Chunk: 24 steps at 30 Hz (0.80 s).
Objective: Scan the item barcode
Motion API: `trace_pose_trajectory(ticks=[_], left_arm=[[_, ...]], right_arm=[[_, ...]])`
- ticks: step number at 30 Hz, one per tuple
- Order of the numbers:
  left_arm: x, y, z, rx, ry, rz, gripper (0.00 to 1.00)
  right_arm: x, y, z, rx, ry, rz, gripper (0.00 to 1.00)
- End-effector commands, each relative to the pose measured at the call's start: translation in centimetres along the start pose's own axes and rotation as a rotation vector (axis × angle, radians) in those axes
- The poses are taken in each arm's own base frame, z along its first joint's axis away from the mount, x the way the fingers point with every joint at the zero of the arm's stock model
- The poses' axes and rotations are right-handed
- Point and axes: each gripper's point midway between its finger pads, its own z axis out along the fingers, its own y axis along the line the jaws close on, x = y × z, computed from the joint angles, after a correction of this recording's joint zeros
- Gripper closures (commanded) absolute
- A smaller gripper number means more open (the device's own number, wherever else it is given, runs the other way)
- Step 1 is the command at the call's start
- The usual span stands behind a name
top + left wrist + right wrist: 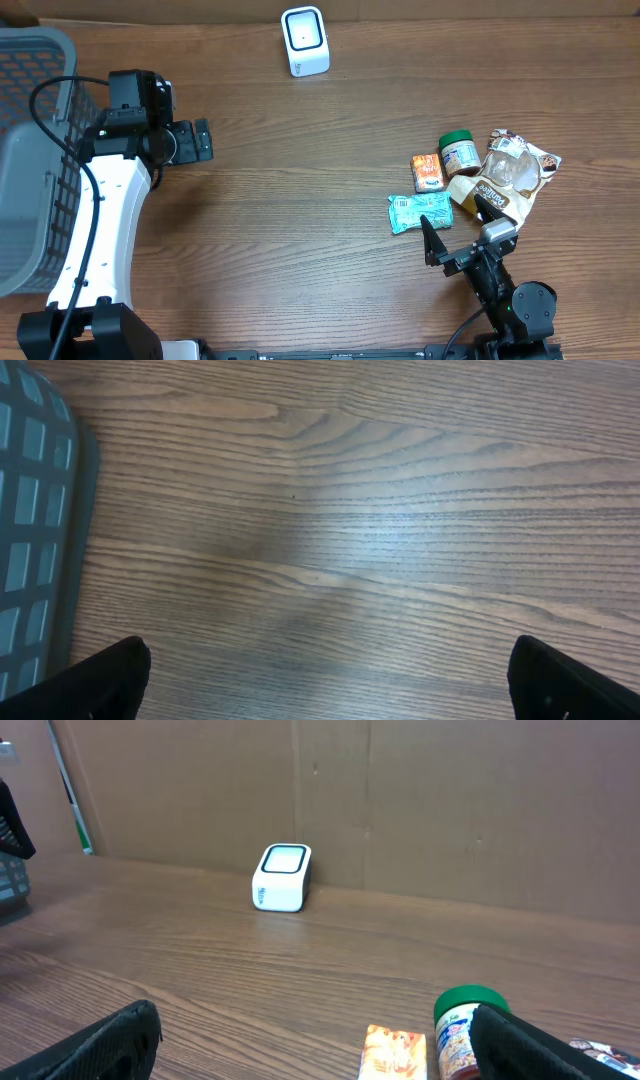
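Nearest me, my right gripper [458, 228] is held well up at the front right of the table [300, 220], jaws spread wide, nothing in them. Its tips are well above the teal pouch [420, 212], one finger over the pouch's edge; it isn't touching. Just past the pouch: orange packet [428, 171], green-lidded jar [459, 152] lying on its side beside it, and a brown and white bag [508, 172] lying to their right, all bunched close together. Which one is the scan item I can't tell; none is picked up. My left gripper [201, 140] is well away on the left side, also fully released and empty, over bare wood next to the grey basket [35, 120]. Farthest off, the white scanner [304, 40] stands at the back edge in front of the cardboard wall [450, 800].
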Motion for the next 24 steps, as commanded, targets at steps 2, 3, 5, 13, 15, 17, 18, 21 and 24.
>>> trace_pose_trajectory(ticks=[2, 3, 5, 13, 15, 17, 18, 21, 24], left_arm=[[0.0, 0.2, 0.1, -0.008, 0.003, 0.026, 0.0], [0.0, 0.2, 0.1, -0.008, 0.003, 0.026, 0.0], [0.0, 0.2, 0.1, -0.008, 0.005, 0.026, 0.0], [-1.4, 0.2, -4.7, 0.004, -0.132, 0.024, 0.0], [-1.9, -0.1, -7.1, 0.012, -0.199, 0.027, 0.0], [-2.1, -0.5, -9.5, 0.025, -0.267, 0.036, 0.0], [-2.2, -0.8, -10.7, 0.033, -0.298, 0.042, 0.01], [-2.1, -0.7, -14.9, 0.01, -0.413, 0.068, 0.0], [-1.4, 0.4, -19.0, -0.04, -0.521, 0.054, 0.01]], right_arm=[[0.1, -0.1, 0.0, 0.003, -0.008, 0.0, 0.0], [0.1, -0.1, 0.0, 0.003, -0.008, 0.0, 0.0], [0.1, -0.1, 0.0, 0.003, -0.008, 0.0, 0.0], [0.1, -0.1, 0.0, 0.003, -0.008, 0.0, 0.0], [0.1, -0.1, 0.0, 0.003, -0.008, 0.0, 0.0], [0.1, -0.1, 0.0, 0.003, -0.008, 0.0, 0.0], [0.1, -0.1, 0.0, 0.003, -0.008, 0.0, 0.0], [0.1, -0.1, 0.0, 0.003, -0.008, 0.0, 0.0], [0.1, -0.1, 0.0, 0.003, -0.008, 0.0, 0.0]])
